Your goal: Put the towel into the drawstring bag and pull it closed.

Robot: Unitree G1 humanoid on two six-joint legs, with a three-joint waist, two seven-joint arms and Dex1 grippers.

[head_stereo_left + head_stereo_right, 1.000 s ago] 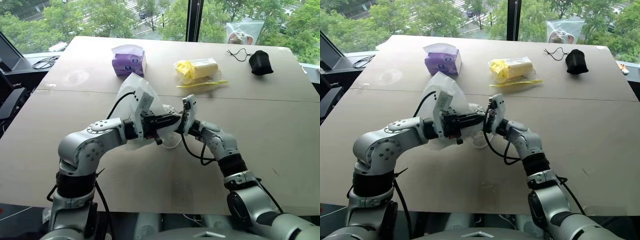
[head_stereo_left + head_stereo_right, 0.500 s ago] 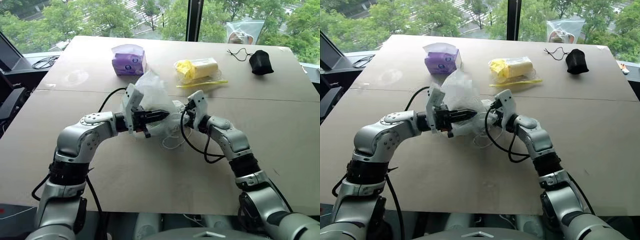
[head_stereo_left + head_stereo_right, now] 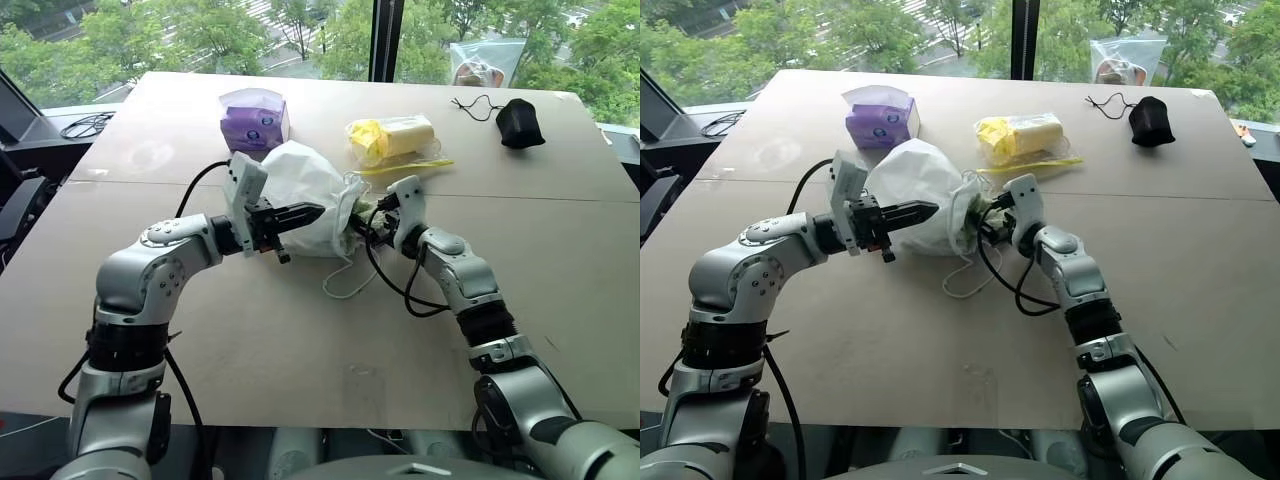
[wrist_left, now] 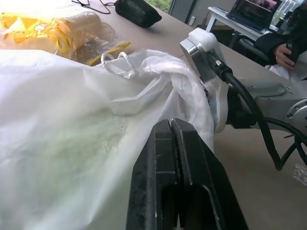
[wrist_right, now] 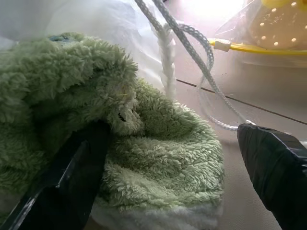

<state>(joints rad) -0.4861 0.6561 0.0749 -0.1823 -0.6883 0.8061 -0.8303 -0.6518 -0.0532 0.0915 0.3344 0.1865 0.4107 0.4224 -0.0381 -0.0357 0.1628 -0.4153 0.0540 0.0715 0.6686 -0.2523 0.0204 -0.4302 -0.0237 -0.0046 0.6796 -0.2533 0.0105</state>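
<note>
The drawstring bag [image 3: 300, 190], milky-white thin plastic, lies bulging on the table's middle with its mouth toward my right arm. The pale green fluffy towel [image 5: 158, 158] fills that mouth and shows faintly through the bag's wall [image 4: 91, 143]. My right gripper [image 3: 366, 222] is open at the mouth. One finger presses into the towel and the other stands outside it. White cord [image 5: 168, 62] runs from the mouth, and a loop [image 3: 345, 282] of it lies on the table. My left gripper [image 3: 315, 211] is shut against the bag's near side, with nothing visible between its fingers.
Behind the bag stand a purple tissue box [image 3: 257, 115] and a clear zip bag with yellow contents [image 3: 395, 140]. A black pouch with cord [image 3: 520, 125] and another clear bag [image 3: 485, 62] lie at the far right. A person's sleeve [image 4: 283, 40] shows beyond the table.
The bag has gone from hanging crumpled between both grippers to lying rounded on the table. My left gripper drew back to the left. My right gripper opened at the bag's mouth.
</note>
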